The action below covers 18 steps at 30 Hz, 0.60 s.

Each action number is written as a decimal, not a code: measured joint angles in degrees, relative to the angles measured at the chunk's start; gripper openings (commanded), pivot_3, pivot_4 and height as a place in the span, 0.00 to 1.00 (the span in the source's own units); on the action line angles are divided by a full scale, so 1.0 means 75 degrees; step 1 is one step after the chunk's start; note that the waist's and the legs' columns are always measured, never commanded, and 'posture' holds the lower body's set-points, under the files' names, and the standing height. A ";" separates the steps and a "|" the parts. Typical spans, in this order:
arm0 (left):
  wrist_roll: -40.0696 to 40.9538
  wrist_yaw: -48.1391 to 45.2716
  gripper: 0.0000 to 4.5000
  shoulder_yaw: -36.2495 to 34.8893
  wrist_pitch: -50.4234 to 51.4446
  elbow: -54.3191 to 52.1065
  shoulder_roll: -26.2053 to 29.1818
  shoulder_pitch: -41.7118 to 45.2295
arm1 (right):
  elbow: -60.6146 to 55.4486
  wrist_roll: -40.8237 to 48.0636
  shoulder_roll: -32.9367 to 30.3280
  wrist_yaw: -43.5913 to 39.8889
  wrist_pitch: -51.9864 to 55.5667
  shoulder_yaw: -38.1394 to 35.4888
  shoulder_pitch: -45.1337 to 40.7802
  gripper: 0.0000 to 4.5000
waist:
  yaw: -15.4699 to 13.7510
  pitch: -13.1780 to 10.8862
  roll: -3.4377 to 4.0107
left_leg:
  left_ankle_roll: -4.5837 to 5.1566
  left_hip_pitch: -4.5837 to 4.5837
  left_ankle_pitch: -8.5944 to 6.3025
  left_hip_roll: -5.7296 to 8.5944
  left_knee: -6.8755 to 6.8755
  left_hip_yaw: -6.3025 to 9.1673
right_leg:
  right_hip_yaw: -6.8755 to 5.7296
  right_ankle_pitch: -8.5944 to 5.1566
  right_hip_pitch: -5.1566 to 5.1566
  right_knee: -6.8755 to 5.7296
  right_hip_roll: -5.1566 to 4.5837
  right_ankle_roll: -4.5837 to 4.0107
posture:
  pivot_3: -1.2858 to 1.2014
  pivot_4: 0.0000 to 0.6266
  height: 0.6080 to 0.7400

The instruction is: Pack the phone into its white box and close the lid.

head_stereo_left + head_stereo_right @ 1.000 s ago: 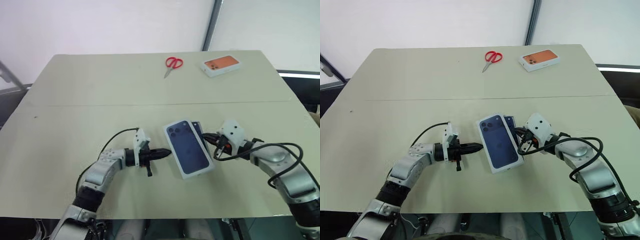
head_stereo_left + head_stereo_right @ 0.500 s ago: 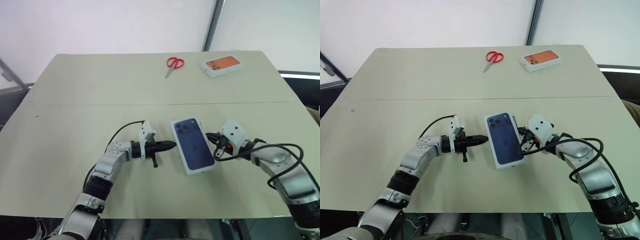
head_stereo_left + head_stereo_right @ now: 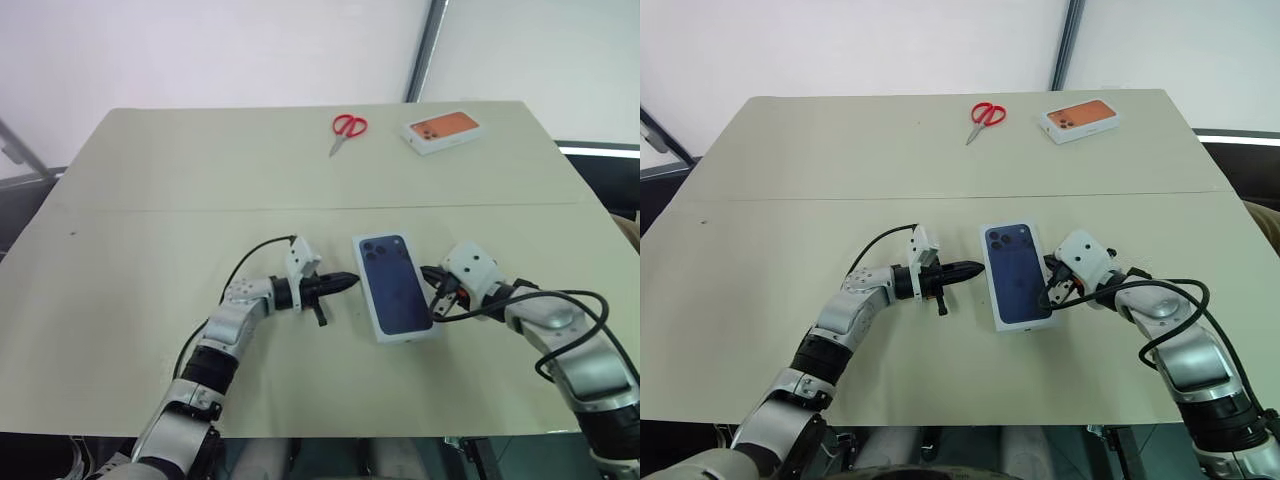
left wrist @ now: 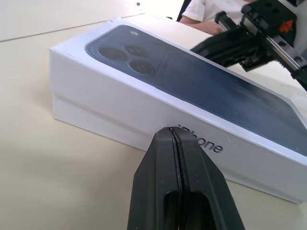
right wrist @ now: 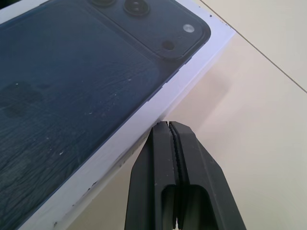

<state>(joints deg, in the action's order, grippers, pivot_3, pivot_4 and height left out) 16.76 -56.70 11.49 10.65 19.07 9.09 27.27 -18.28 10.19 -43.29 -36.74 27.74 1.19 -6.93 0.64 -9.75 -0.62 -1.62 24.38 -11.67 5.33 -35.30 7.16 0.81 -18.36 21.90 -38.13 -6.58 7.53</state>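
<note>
Beige and bare for most of its width, the bench [image 3: 150,200] carries the lid [image 3: 395,285] near its front edge, seated on the white box [image 4: 96,125] with the printed dark blue phone face up; the phone itself cannot be seen; just left of the lid the left gripper [image 3: 347,282] points level at its long side, jaws pressed together; just right of the lid the right gripper [image 3: 434,296] sits against the opposite side, jaws likewise together, black cable looping behind it; well beyond the lid, red-handled scissors [image 3: 346,130] lie near the far edge; right of them rests a white box with an orange phone picture [image 3: 443,130]; behind the bench stands a pale wall [image 3: 200,50] with a dark upright post [image 3: 425,48].
</note>
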 measured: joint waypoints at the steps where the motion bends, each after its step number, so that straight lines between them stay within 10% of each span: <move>1: -0.0004 0.0000 0.00 0.0000 -0.0007 0.0001 0.0000 0.0000 | 0.0000 -0.0011 0.0005 0.0000 0.0000 0.0000 0.0008 0.01 | 0.0000 0.0000 0.0000 | 0.0000 0.0000 0.0000 0.0000 0.0000 0.0000 | 0.0000 0.0000 0.0000 0.0000 0.0000 0.0000 | 0.52 0.24 1.00; 18: -0.0048 0.0248 0.00 -0.0209 -0.0046 0.0144 -0.0017 0.0054 | 0.0226 -0.0661 0.0225 0.0060 0.0104 0.0376 -0.0006 0.01 | 0.0012 0.0001 0.0000 | -0.0002 -0.0001 0.0001 -0.0001 -0.0002 0.0001 | 0.0001 0.0000 0.0001 -0.0003 0.0003 0.0001 | 0.52 0.24 1.00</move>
<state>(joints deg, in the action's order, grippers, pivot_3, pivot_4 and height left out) 16.40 -54.84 9.93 10.30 20.15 8.96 27.68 -16.58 5.23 -41.60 -36.29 28.52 4.02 -6.97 0.73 -9.74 -0.62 -1.63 24.37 -11.67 5.32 -35.31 7.16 0.81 -18.36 21.90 -38.15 -6.56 7.53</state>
